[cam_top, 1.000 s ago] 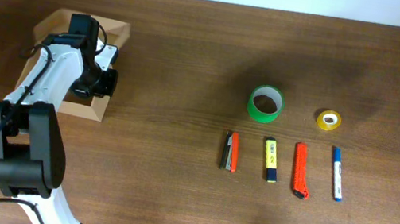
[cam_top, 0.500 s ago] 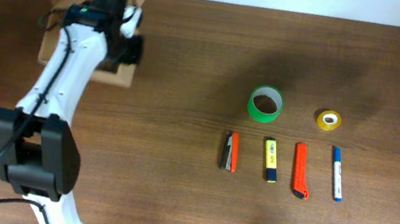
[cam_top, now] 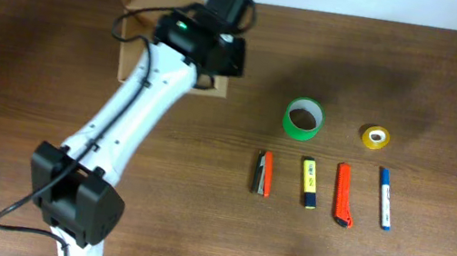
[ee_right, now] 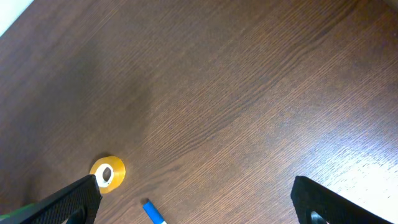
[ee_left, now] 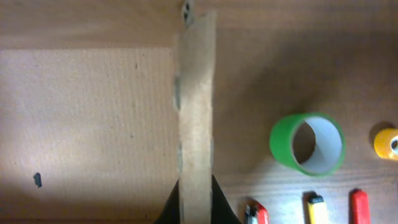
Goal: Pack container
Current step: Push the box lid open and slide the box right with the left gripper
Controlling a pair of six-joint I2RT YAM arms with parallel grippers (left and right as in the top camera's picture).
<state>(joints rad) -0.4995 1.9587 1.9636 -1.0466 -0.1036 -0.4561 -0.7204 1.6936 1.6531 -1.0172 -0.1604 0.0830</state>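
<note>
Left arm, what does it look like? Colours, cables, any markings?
The left arm has smooth white links between bulky black joint housings. A thin black cable loops beside the wrist end, and a small green light glows there. The left claw has black fingers. No lettering is readable.

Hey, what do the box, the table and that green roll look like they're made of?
Box: plain cardboard, probably corrugated, matte tan; faint ribbing on the floor and a raw cut wall edge.
Table: dark wood or wood-look laminate, slight sheen; grain lines with soft glare.
Green roll: probably plastic tape, glossy green, on a pale core, likely cardboard.
</note>
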